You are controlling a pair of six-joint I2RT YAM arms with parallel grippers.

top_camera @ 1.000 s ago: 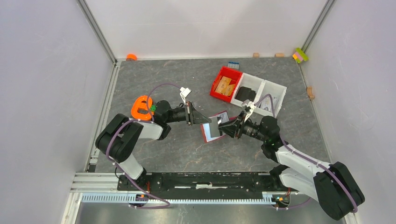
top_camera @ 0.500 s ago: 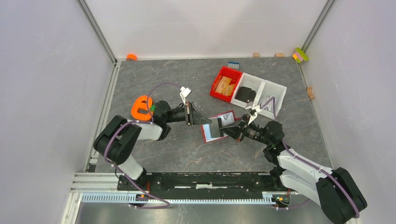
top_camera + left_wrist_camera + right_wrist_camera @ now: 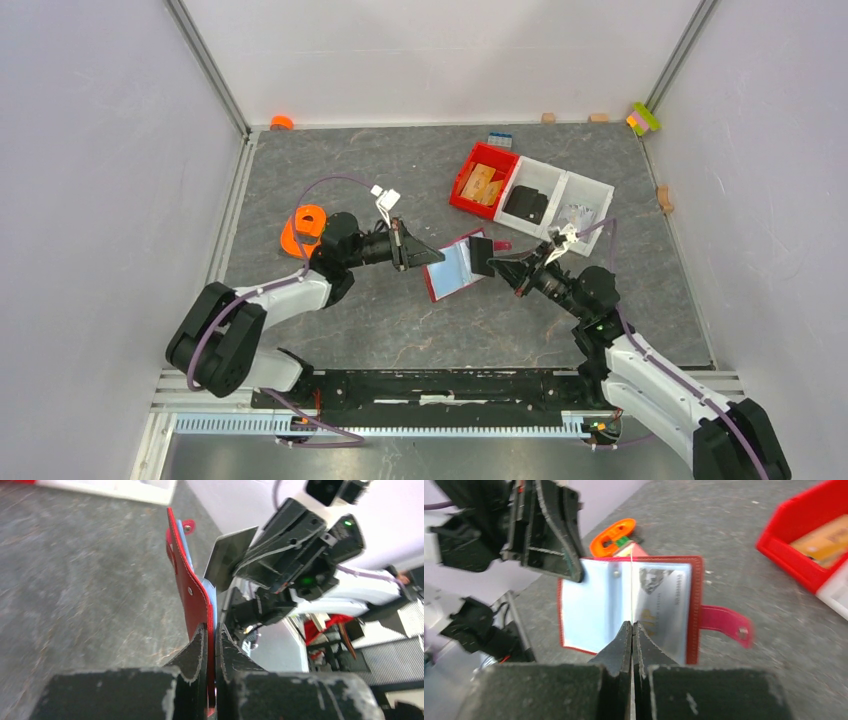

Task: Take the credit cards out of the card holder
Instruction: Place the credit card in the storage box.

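Note:
The card holder (image 3: 452, 272) is a dark red folding wallet, held open and tilted up off the table. My left gripper (image 3: 418, 254) is shut on its left edge, and in the left wrist view the red cover (image 3: 192, 587) runs straight into the closed jaws (image 3: 210, 628). My right gripper (image 3: 500, 264) is shut on a thin grey credit card (image 3: 481, 257), seen edge-on (image 3: 631, 580) in the right wrist view. Behind it, the holder's pockets show a light blue card (image 3: 589, 605) and a grey card (image 3: 659, 602). A red snap strap (image 3: 724, 622) hangs off the holder's right side.
A bright red bin (image 3: 462, 180) with tan wooden pieces and two white bins (image 3: 578, 196) stand behind the right gripper. An orange object (image 3: 306, 226) lies beside the left arm. Small blocks (image 3: 643, 118) sit along the back wall, and a blue piece (image 3: 499, 139) lies behind the red bin.
My right gripper closed on a grey card and drew back to the right with it. The left arm swung and turned the holder a little, keeping it up off the table.

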